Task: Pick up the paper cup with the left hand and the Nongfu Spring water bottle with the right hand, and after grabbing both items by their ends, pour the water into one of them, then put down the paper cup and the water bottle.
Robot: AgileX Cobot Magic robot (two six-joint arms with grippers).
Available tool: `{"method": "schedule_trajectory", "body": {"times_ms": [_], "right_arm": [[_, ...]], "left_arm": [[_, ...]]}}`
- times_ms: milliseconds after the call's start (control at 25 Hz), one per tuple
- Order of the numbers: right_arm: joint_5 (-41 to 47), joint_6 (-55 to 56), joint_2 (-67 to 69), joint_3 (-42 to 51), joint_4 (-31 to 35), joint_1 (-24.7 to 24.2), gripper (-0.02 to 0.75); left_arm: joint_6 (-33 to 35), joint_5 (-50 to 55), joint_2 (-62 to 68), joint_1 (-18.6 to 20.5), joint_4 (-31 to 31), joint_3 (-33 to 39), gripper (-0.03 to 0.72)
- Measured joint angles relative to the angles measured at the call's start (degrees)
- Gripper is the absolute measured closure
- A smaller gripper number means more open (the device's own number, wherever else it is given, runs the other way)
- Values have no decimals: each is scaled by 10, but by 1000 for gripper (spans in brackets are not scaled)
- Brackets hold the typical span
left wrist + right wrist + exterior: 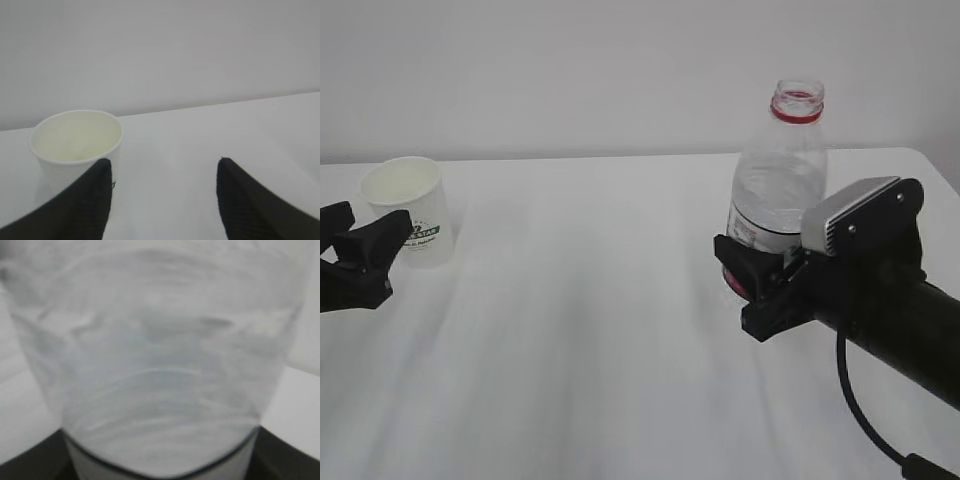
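- Right hand (pixel 752 280): nearest the exterior camera, low on the right of the table (pixel 620 360). Its jaws stand around the lower body of the Nongfu Spring water bottle (pixel 778 190); the right wrist view is filled by the blurred bottle wall with dark finger edges at both lower corners. The pads press the plastic.
- Bottle handling — thin clear ribbed plastic, likely to dent under a hard squeeze and slick on the label. It is uncapped, so any tilt spills. Hold low on the body, at the label band.
- Bottle appearance: upright, red neck ring, red-and-white label partly hidden behind the jaws, water (pixel 775 195) level unclear.
- Left hand (pixel 360 245): fingers spread, empty; the cup stands just beyond the left finger (pixel 85 200), off-centre of the gap.
- Paper cup (pixel 77 145) — far left of the table, upright, white, tapered, green print, apparently empty. Light and easily crushed or tipped; grip gently at mid-wall.
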Motion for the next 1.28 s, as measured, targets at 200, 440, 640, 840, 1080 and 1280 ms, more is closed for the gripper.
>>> {"method": "schedule_trajectory", "body": {"times_ms": [200,440,640,840,1080,1280], "right_arm": [[39,3,-46,9,0,0,271],[93,5,-109,11,-2,0,271],[139,5,-139,12,-3,0,271],[149,6,-142,12,-4,0,272],[159,6,-142,12,-4,0,272],[160,4,-142,12,-4,0,272]], "left_arm": [[0,-4,0,0,0,0,218],[0,-17,0,0,-1,0,218],[0,-21,0,0,-32,0,209],[0,-22,7,0,-84,0,83],[0,-23,72,0,-98,0,19],[0,-23,142,0,-110,-20,17]]}}
